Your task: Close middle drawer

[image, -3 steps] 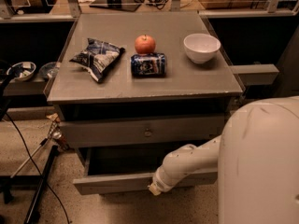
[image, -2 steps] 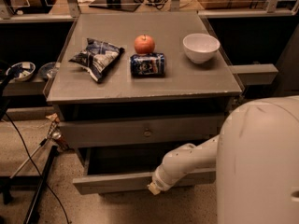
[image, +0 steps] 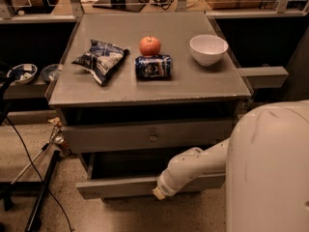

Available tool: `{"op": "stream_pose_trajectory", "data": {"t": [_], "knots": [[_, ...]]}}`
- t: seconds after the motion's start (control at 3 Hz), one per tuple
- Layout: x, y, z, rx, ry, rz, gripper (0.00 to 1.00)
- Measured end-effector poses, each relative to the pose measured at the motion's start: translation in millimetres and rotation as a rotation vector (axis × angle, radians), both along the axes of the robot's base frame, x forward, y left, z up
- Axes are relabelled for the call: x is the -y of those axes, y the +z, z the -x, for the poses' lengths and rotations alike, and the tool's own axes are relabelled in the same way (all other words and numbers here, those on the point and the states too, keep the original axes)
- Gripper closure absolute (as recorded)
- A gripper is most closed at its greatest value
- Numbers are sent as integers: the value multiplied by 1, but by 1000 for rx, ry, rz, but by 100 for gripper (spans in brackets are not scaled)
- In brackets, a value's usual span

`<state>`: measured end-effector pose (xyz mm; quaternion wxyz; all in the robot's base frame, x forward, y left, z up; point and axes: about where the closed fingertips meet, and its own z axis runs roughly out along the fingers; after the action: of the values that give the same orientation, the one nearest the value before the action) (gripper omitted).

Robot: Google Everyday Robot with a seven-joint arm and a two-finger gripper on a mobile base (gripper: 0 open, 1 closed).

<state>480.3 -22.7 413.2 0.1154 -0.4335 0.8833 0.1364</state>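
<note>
The middle drawer [image: 120, 187] is the wide, shallow grey one low on the cabinet. It stands pulled out, with its dark inside showing above its front. My gripper [image: 160, 193] is at the end of the white arm [image: 193, 166], which reaches in from the right. It sits against the drawer's front edge, near the centre. The drawer's knob is hidden behind the arm. Above it is the taller-fronted grey drawer [image: 111, 138] with a round knob [image: 153, 137], sticking out slightly. The lowest drawer is out of view.
On the cabinet top [image: 207, 88] lie a chip bag [image: 101, 59], an apple [image: 150, 46], a blue can [image: 153, 67] on its side and a white bowl [image: 208, 49]. A stand leg and cables [image: 41, 192] lie on the floor to the left. My white body [image: 270, 173] fills the right foreground.
</note>
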Motion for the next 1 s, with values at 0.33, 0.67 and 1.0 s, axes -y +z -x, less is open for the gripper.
{"op": "stream_pose_trajectory", "data": {"t": [0.33,0.67,1.0], "knots": [[-3,2,-5,7,0,-5,100],[-9,3,-15,19,-2,-14,100],[-8,5,-15,21,-3,-15,100]]}}
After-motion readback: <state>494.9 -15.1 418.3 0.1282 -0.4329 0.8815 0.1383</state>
